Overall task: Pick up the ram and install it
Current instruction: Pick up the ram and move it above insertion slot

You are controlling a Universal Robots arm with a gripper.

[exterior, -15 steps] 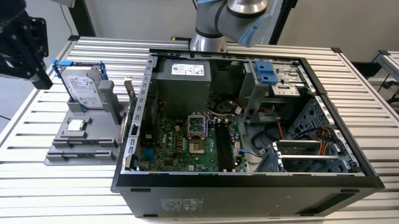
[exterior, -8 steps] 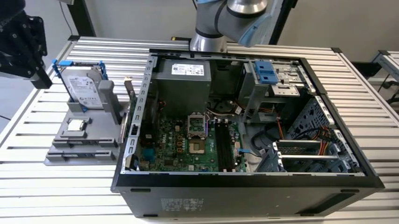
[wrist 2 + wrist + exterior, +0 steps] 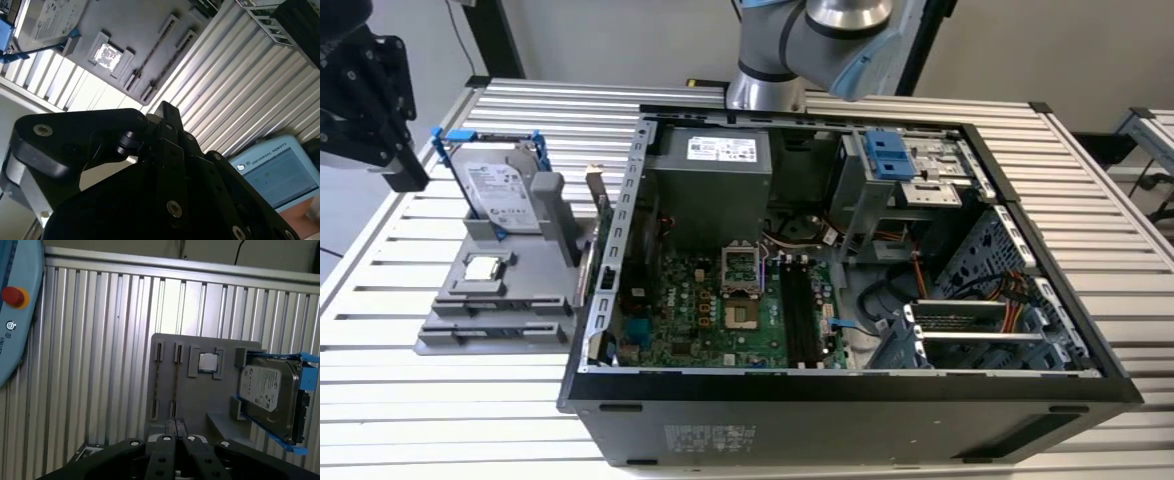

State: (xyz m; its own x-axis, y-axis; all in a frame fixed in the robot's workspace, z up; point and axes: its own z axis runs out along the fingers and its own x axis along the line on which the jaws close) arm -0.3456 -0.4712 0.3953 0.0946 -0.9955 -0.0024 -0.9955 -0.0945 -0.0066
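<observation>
In the exterior view the computer case (image 3: 854, 388) sits centre-right on the table (image 3: 454, 405), and the holder (image 3: 467, 322) at middle left carries the hard drive (image 3: 494, 190) above the processor chip (image 3: 483, 267).

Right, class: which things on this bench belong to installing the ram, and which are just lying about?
Belongs to the job: ram, likely the thin strip on edge in the grey holder; gripper; open computer case; motherboard memory slots.
Just lying about: hard drive; processor chip; teach pendant.
</observation>
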